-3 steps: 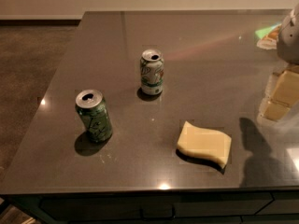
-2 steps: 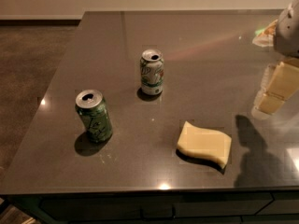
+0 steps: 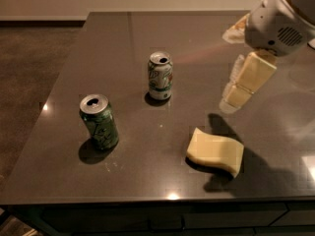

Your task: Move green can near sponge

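Note:
The green can (image 3: pixel 99 121) stands upright at the front left of the dark table (image 3: pixel 138 38). It is dark green with lighter markings and a silver top. The sponge (image 3: pixel 215 151) lies flat at the front, right of centre, pale yellow and wavy. My gripper (image 3: pixel 230 101) hangs in the air at the right, above and just behind the sponge and far right of the green can. It points down and to the left, is open and holds nothing.
A white and pale-green can with red marks (image 3: pixel 160 75) stands upright near the middle of the table, behind the two task objects. The table's front edge (image 3: pixel 157 199) is close to the sponge and the green can. Brown floor (image 3: pixel 29 68) lies to the left.
My gripper and arm have moved left and further into view, over the table toward the sponge. The cans and the sponge have not moved.

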Controlling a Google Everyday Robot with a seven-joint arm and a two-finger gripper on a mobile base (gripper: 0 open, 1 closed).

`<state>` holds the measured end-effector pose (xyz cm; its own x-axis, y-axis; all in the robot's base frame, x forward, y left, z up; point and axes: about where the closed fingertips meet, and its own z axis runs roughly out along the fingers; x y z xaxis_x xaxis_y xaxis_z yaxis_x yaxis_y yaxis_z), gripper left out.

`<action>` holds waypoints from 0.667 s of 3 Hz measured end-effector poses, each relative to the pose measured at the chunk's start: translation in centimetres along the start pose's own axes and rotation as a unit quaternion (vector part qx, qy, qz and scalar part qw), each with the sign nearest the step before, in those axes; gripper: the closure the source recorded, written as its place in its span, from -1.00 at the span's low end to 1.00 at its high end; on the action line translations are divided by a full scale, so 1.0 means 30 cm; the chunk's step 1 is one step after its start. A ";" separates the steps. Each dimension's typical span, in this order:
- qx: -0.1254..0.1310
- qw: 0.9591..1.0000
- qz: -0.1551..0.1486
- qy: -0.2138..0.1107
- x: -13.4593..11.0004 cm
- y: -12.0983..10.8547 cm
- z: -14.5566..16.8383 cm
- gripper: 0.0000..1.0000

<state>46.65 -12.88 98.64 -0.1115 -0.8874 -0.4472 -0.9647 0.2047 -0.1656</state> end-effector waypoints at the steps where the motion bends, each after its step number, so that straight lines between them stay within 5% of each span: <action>1: -0.016 0.998 -0.040 -0.042 -0.146 0.059 0.076 -1.00; 2: -0.030 0.994 -0.079 -0.070 -0.275 0.132 0.152 -1.00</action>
<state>44.83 -2.87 97.68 0.0732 -0.8390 -0.5391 -0.9806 0.0381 -0.1924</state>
